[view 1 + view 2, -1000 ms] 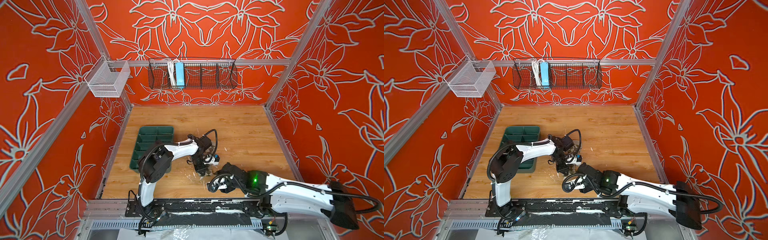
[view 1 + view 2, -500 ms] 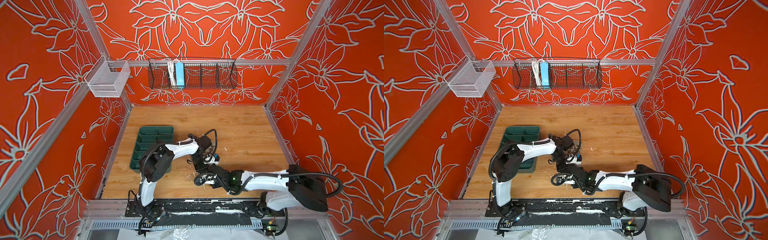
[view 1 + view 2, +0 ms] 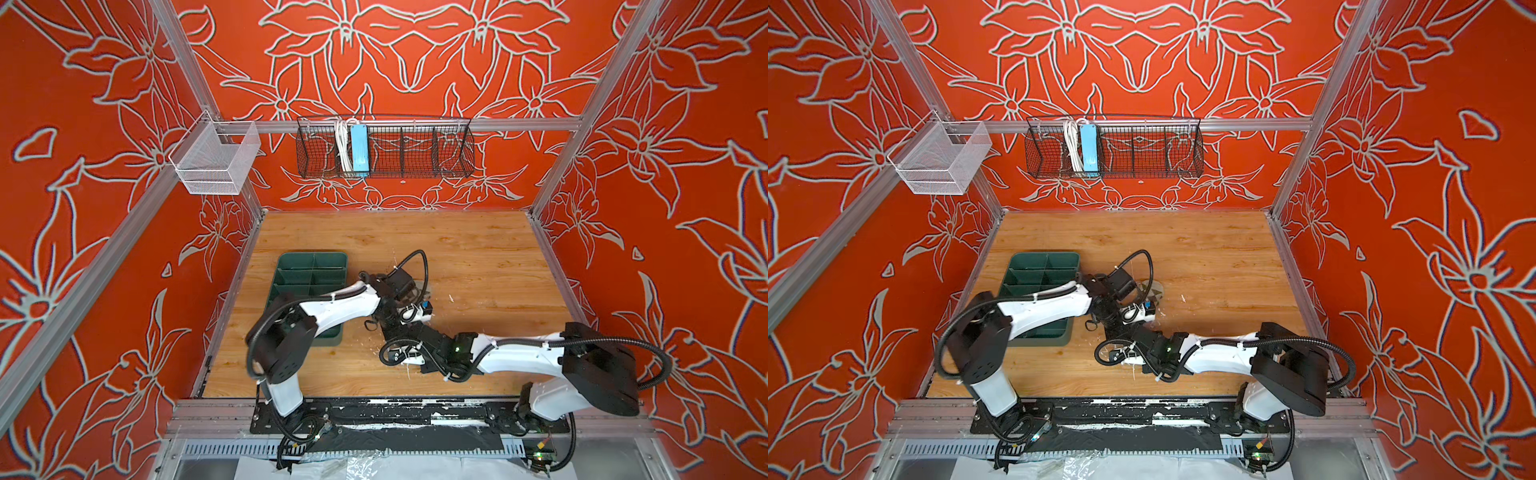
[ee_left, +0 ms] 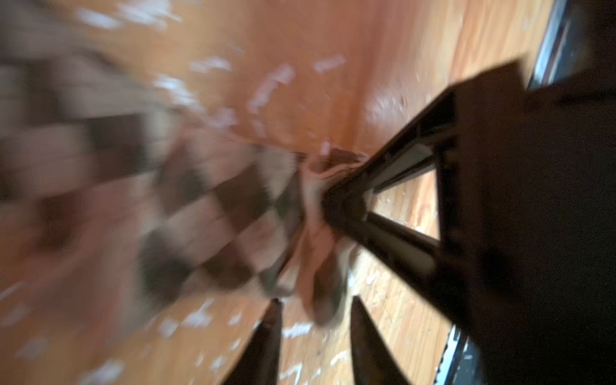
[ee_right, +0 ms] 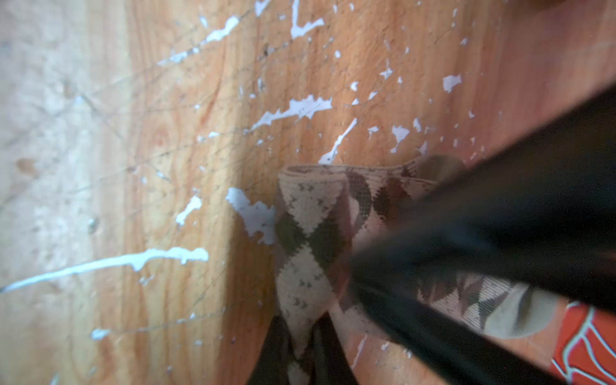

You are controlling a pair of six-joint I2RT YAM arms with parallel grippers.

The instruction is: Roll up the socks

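Note:
One beige-and-brown argyle sock [image 5: 310, 240] lies crumpled on the wooden table [image 3: 478, 257]. In both top views only a small patch of it [image 3: 1153, 291] shows beside the left wrist. My right gripper [image 5: 301, 333] is shut on a fold of the sock's fabric. In the blurred left wrist view, that gripper [image 4: 330, 200] pinches the sock's light cuff edge. My left gripper [image 4: 315, 300] is open, its two dark fingers apart, with the sock's end [image 4: 325, 293] just beyond the gap. Both grippers meet low at the table's middle, largely hiding the sock from above.
A green compartment tray [image 3: 311, 270] sits left of the arms, partly under the left arm. A black wire basket [image 3: 384, 145] and a white mesh basket [image 3: 214, 162] hang on the walls. White scuffs and flecks [image 5: 293, 108] mark the wood.
My right arm has lowered and shifted slightly near the middle and its jaws have closed on the argyle sock. The left gripper, shut earlier, has opened.

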